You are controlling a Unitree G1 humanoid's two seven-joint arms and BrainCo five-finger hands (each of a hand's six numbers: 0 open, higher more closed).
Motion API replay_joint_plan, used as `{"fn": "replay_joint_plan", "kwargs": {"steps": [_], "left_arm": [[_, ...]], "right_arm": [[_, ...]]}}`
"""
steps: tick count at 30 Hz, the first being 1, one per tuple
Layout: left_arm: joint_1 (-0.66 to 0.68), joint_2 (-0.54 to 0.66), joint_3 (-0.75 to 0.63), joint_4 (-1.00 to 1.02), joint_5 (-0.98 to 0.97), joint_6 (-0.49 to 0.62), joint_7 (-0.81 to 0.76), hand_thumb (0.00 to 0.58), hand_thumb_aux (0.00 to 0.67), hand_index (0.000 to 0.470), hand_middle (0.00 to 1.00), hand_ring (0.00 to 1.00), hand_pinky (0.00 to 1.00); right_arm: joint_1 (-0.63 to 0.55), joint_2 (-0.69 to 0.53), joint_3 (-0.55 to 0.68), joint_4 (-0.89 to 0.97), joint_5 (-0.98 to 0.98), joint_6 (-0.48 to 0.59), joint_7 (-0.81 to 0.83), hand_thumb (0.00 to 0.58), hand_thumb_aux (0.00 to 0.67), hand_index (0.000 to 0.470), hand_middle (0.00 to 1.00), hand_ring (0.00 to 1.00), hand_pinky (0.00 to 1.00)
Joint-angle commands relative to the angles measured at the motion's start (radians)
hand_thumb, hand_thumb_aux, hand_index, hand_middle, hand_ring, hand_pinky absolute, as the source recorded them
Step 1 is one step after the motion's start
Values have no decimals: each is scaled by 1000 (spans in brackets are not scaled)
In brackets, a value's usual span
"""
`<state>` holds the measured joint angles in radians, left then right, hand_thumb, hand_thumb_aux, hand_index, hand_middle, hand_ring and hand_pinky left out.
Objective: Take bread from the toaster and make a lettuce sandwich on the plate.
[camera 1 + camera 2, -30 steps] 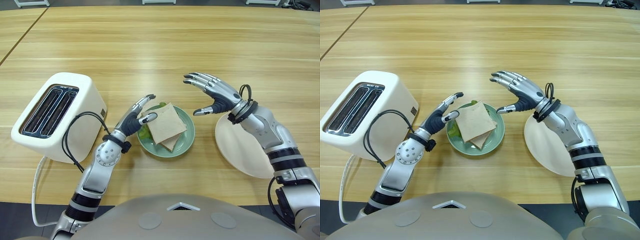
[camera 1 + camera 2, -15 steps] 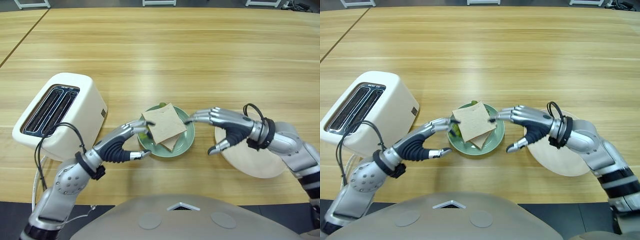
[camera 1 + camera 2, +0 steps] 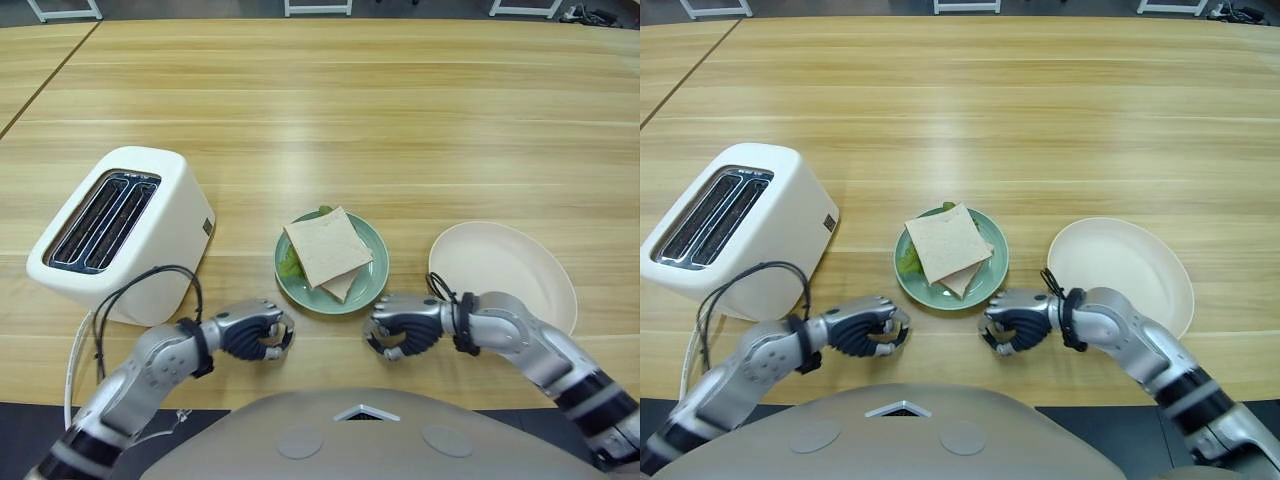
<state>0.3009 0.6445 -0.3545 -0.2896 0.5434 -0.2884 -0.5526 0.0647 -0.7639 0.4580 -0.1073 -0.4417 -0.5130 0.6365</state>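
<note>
A sandwich sits on the green plate [image 3: 373, 283] at the table's middle: a top slice of bread [image 3: 326, 248] over green lettuce [image 3: 290, 263] and a lower slice [image 3: 342, 288] that peeks out at the front. The cream toaster [image 3: 120, 232] stands at the left with both slots showing dark. My left hand [image 3: 253, 333] rests near the table's front edge, left of the plate, its fingers curled and holding nothing. My right hand [image 3: 401, 328] lies in front of the plate on the right, curled the same way with nothing in it.
A cream plate lies right of the green plate. The toaster's pale cord [image 3: 72, 363] runs off the front edge, and a black cable [image 3: 130, 292] loops by my left forearm. The far half of the wooden table is bare.
Both hands have pulled back from the sandwich toward the front edge and curled into fists. The sandwich stays on the plate.
</note>
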Motion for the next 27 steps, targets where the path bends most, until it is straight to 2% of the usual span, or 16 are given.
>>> {"fn": "replay_joint_plan", "kwargs": {"steps": [1, 6, 8, 9, 10, 12, 14, 15, 16, 17, 18, 19, 20, 21, 24, 27], "left_arm": [[-107, -43, -52, 200, 156, 43, 90, 580, 670, 470, 1000, 1000, 1000], [-288, -115, -66, 356, 235, 19, 293, 580, 670, 470, 1000, 1000, 1000], [-340, -137, -73, 401, 254, 21, 341, 580, 670, 470, 1000, 1000, 1000], [-364, -146, -75, 424, 260, 23, 362, 580, 670, 470, 1000, 1000, 1000], [-390, -156, -76, 449, 265, 25, 383, 580, 670, 470, 1000, 1000, 1000], [-420, -173, -87, 475, 266, 23, 405, 580, 670, 470, 1000, 1000, 1000], [-406, -180, -94, 453, 261, 22, 413, 580, 670, 470, 1000, 1000, 1000], [-393, -178, -93, 430, 265, 23, 419, 580, 670, 470, 1000, 1000, 1000], [-371, -170, -87, 391, 264, 26, 418, 575, 607, 426, 1000, 1000, 1000], [-346, -163, -78, 346, 263, 29, 421, 530, 473, 332, 1000, 1000, 1000], [-306, -154, -60, 276, 255, 33, 422, 443, 344, 241, 1000, 1000, 1000], [-250, -146, -34, 190, 225, 30, 420, 255, 168, 118, 898, 898, 898], [-189, -146, -9, 107, 166, 16, 416, 198, 126, 88, 145, 145, 145], [-129, -154, 9, 33, 65, -3, 401, 0, 0, 0, 0, 0, 0], [33, -182, 39, -148, -430, -87, 340, 0, 0, 0, 0, 0, 0], [45, -226, 136, -90, -604, -130, 355, 0, 0, 0, 0, 0, 0]], "right_arm": [[-79, 86, 54, 199, -149, 21, -81, 580, 670, 470, 1000, 1000, 1000], [-200, 144, 66, 348, -234, 31, -212, 580, 670, 470, 1000, 1000, 1000], [-258, 167, 77, 398, -266, 37, -251, 566, 568, 398, 1000, 1000, 1000], [-291, 186, 82, 434, -273, 41, -269, 571, 589, 413, 1000, 1000, 1000], [-326, 203, 88, 475, -287, 43, -292, 580, 654, 459, 1000, 1000, 1000], [-370, 214, 97, 523, -320, 36, -349, 580, 670, 470, 1000, 1000, 1000], [-376, 203, 77, 514, -308, 20, -383, 554, 528, 370, 1000, 1000, 1000], [-371, 191, 61, 493, -296, 16, -392, 478, 389, 273, 961, 961, 961], [-360, 170, 40, 461, -281, 8, -400, 268, 179, 125, 863, 863, 863], [-340, 149, 14, 420, -258, 1, -404, 0, 0, 0, 702, 702, 702], [-306, 124, -28, 356, -206, -7, -395, 0, 0, 0, 655, 655, 655], [-260, 99, -84, 275, -130, -15, -385, 0, 0, 0, 298, 298, 298], [-208, 76, -137, 196, -41, -23, -369, 0, 0, 0, 39, 39, 39], [-153, 55, -181, 125, 39, -30, -354, 0, 0, 0, 0, 0, 0], [-9, 42, -261, 5, 230, -69, -342, 0, 0, 0, 0, 0, 0], [-3, 118, -265, -7, 384, -87, -340, 0, 0, 0, 0, 0, 0]]}}
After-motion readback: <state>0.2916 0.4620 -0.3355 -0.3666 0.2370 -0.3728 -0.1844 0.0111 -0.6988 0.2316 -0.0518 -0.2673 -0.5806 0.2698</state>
